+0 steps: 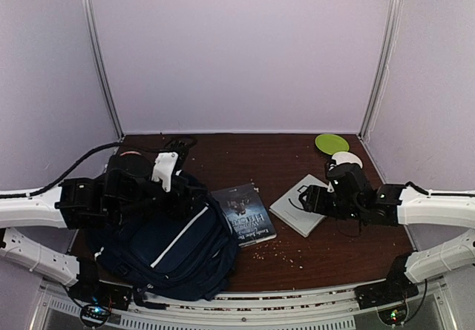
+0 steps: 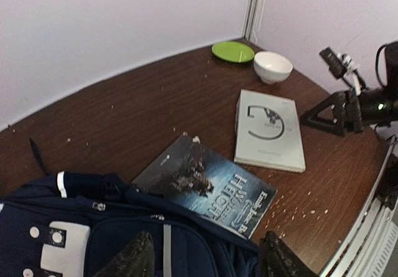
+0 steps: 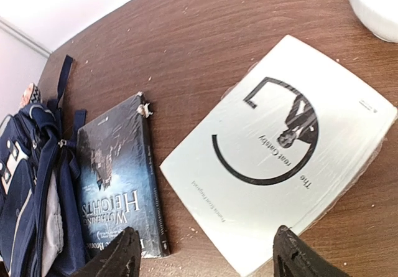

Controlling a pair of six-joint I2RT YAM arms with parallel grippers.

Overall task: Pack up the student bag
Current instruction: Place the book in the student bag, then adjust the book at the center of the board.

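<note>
The student bag (image 1: 174, 252), navy with a thin white stripe, lies at the near left of the table. My left gripper (image 2: 205, 258) hovers open over the bag (image 2: 199, 246), nothing between its fingers. A dark blue book (image 1: 245, 213) lies flat beside the bag, its near corner tucked under the bag's edge (image 2: 214, 187). Right of it lies a white book (image 1: 303, 204). My right gripper (image 3: 208, 255) stands open low over the white book's (image 3: 280, 159) right side, holding nothing.
A green plate (image 1: 332, 143) and a white bowl (image 1: 346, 159) stand at the back right corner. Crumbs (image 1: 286, 252) are scattered over the brown table (image 1: 245, 159) in front of the books. Pale walls enclose the table at the back and sides.
</note>
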